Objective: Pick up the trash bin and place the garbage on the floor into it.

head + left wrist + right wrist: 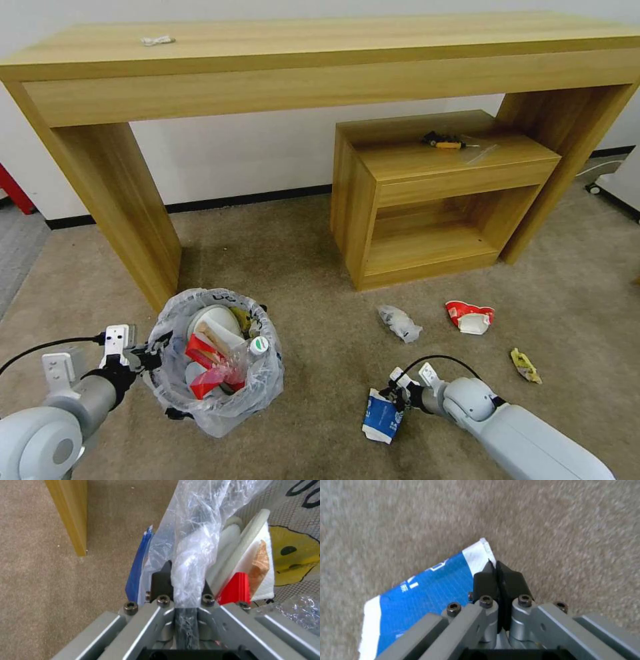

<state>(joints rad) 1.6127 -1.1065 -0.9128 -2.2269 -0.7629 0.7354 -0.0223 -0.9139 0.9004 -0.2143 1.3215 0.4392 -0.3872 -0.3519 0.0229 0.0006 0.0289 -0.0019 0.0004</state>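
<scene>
The trash bin (213,393), lined with a crinkled white bag, sits at the lower left of the head view. My left gripper (143,357) is shut on its near rim; in the left wrist view the left gripper (183,580) pinches the bag. Inside lie a white slipper (215,321), a red wrapper (203,353) and a bottle (259,345). My right gripper (399,395) is shut on the edge of a flattened blue-white packet, low over the floor (320,347). Crumpled clear plastic (399,323), a crushed red-and-white piece (470,317) and a yellow wrapper (525,365) lie on the carpet.
A long wooden desk (320,73) spans the back, its left leg (127,213) close behind the bin. A low wooden cabinet (433,207) under it carries a black-and-orange object (443,141). Grey carpet (17,247) borders the far left. Open carpet lies between bin and packet.
</scene>
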